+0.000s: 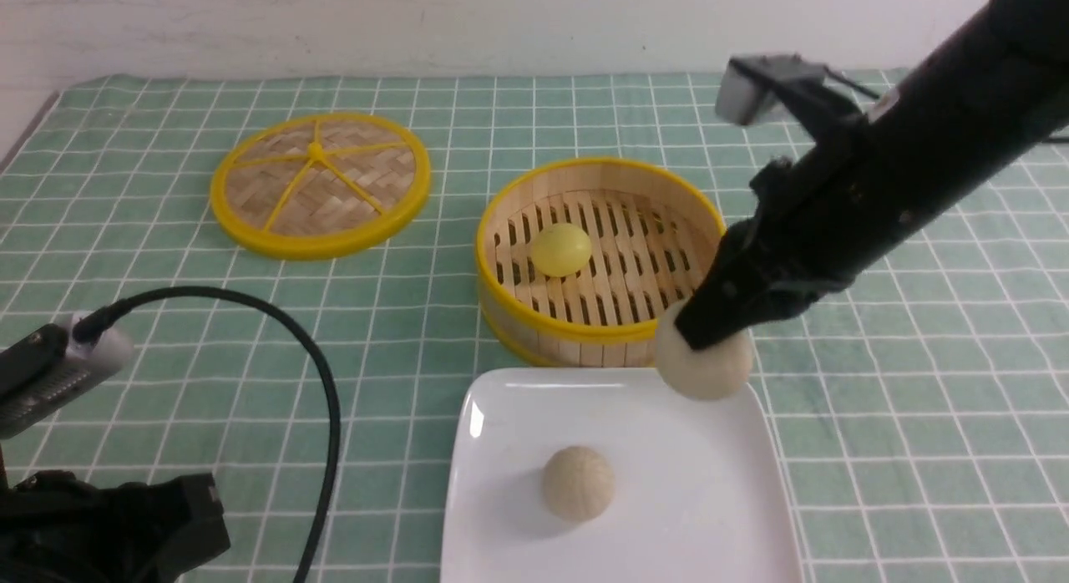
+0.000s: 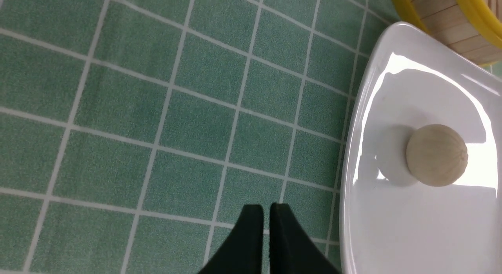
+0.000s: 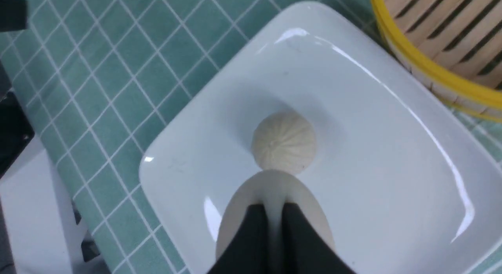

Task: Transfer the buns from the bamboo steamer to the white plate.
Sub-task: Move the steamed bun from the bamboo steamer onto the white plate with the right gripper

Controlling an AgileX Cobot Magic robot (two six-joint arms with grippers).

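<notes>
Right jaws are clenched on the cream bun [image 1: 710, 372] above the white plate's [image 1: 668, 499] upper-right corner; released here, it may strike the rim and roll onto the counter [image 1: 919, 399]. Yellow bun [image 1: 560, 249] sits in the steamer [image 1: 585, 331], mid-frame. Left jaws closed, empty.

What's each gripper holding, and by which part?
Right gripper pinches the pale cream bun by its top, over the white plate. Left gripper is shut on nothing.

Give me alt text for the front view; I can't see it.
The right gripper holds a cream bun over the far right corner of the plate; a tan bun sits at its middle. A yellow bun lies in the steamer behind, and the lid lies far left on the green cloth.
</notes>
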